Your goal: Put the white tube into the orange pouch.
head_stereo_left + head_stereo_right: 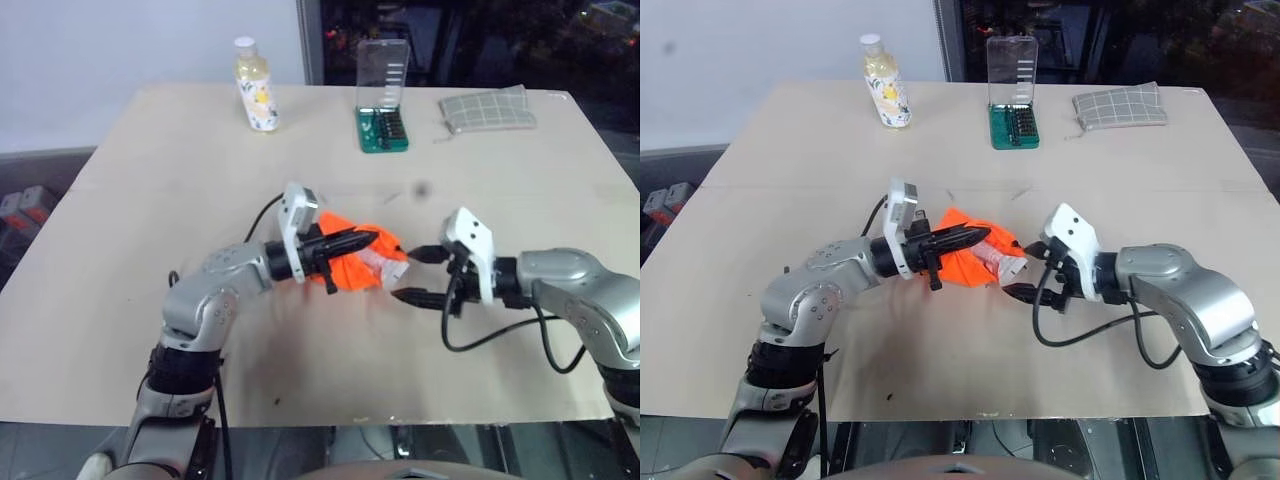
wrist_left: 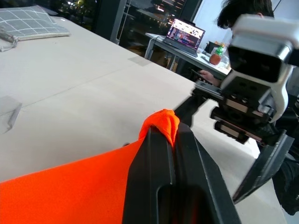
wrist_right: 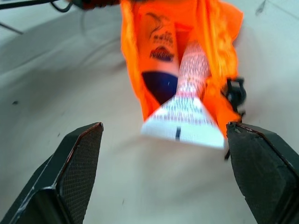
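My left gripper (image 1: 370, 239) is shut on a fold of the orange pouch (image 1: 345, 272) and holds it just above the middle of the table, open mouth facing my right gripper. The white tube (image 3: 184, 114) lies with its narrow end inside the pouch (image 3: 140, 42), and its flat wide end with small print sticks out of the mouth. My right gripper (image 1: 407, 274) stands open a little apart from that end, with nothing between its fingers (image 3: 77, 170). In the left wrist view the black fingers (image 2: 159, 168) pinch orange cloth (image 2: 70, 182).
At the table's far side stand a yellowish white-capped bottle (image 1: 255, 85), a green bit case with a clear raised lid (image 1: 383, 125) and a grey checked pouch (image 1: 487, 108). A person sits by a laptop (image 2: 187, 32) beyond the table's right edge.
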You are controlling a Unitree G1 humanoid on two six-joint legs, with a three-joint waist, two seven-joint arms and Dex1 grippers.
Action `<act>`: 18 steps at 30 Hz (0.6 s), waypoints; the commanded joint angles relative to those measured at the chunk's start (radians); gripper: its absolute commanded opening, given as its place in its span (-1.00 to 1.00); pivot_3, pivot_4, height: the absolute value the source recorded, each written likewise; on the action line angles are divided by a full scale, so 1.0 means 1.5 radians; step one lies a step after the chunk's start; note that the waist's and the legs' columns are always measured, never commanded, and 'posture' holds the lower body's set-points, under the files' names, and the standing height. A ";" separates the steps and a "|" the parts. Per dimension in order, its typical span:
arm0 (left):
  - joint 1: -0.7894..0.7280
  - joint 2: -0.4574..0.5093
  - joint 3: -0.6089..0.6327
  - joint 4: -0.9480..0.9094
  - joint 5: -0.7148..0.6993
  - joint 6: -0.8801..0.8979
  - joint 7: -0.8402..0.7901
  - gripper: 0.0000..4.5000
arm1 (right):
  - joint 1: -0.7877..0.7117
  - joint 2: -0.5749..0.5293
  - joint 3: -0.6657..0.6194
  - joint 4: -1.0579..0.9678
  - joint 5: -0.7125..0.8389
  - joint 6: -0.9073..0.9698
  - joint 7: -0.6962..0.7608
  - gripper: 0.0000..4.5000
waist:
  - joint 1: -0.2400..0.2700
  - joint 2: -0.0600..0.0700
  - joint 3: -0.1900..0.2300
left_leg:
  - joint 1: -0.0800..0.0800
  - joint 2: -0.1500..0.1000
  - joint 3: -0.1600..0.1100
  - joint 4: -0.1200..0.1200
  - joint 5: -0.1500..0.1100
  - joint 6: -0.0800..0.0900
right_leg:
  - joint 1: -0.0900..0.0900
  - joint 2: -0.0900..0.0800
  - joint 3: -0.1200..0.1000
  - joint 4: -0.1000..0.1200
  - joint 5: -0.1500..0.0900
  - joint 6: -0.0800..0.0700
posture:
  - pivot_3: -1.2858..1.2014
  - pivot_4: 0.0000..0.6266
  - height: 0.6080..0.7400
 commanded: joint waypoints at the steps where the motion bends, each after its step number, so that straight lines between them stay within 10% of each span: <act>1: -0.009 0.007 0.019 -0.006 -0.020 0.000 -0.006 -1.00 | 0.010 -0.040 0.020 0.057 -0.123 -0.132 -0.030 0.89 | 0.000 0.000 0.000 | 0.000 0.000 0.000 0.000 0.000 0.000 | 0.000 0.000 0.000 0.000 0.000 0.000 | 0.03 -0.52 1.00; 18: -0.007 0.036 0.026 -0.002 -0.030 0.010 -0.016 -1.00 | -0.078 0.090 0.183 0.304 -0.466 -0.652 -0.152 0.79 | 0.003 0.000 0.000 | 0.000 -0.001 0.000 0.001 0.002 -0.004 | 0.000 -0.001 0.001 0.000 0.000 0.000 | 0.03 -0.52 1.00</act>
